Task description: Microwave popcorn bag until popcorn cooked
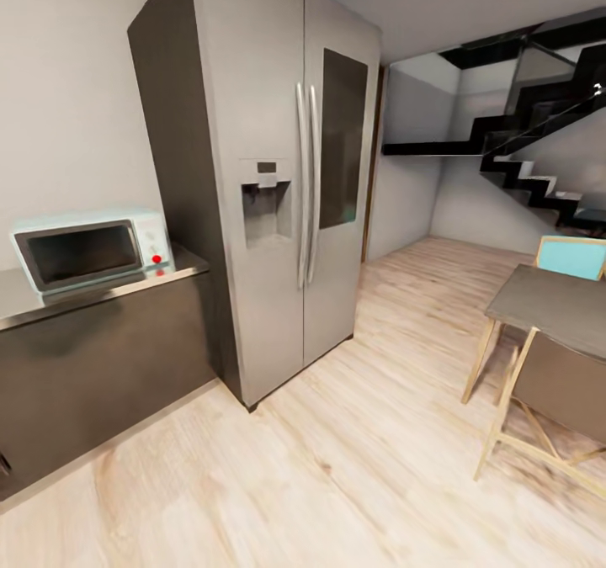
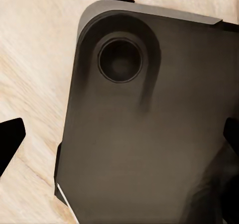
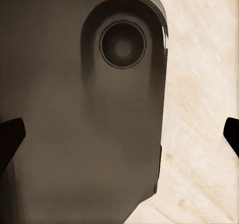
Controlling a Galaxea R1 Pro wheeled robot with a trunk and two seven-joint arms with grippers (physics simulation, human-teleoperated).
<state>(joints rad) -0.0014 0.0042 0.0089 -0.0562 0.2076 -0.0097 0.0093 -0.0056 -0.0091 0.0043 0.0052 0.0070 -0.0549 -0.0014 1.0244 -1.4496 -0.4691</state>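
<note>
The pale mint-blue microwave point(image 1: 88, 251) stands on the grey countertop point(image 1: 183, 266) at the left of the head view, its dark glass door shut. The popcorn bag is out of view. In the left wrist view my left gripper point(image 2: 119, 137) is open, its black fingertips point(image 2: 10, 140) spread wide over the robot's dark base point(image 2: 149, 134) and the wooden floor. In the right wrist view my right gripper point(image 3: 119, 134) is open the same way, with nothing between its fingertips point(image 3: 9, 137).
A tall grey two-door fridge point(image 1: 278, 189) stands right of the countertop. A wooden-legged table point(image 1: 551, 299) with a grey chair point(image 1: 555, 391) and a blue chair point(image 1: 572, 257) sits at the right. Black stairs point(image 1: 539, 172) rise at the back. Light wooden floor point(image 1: 337, 467) stretches between.
</note>
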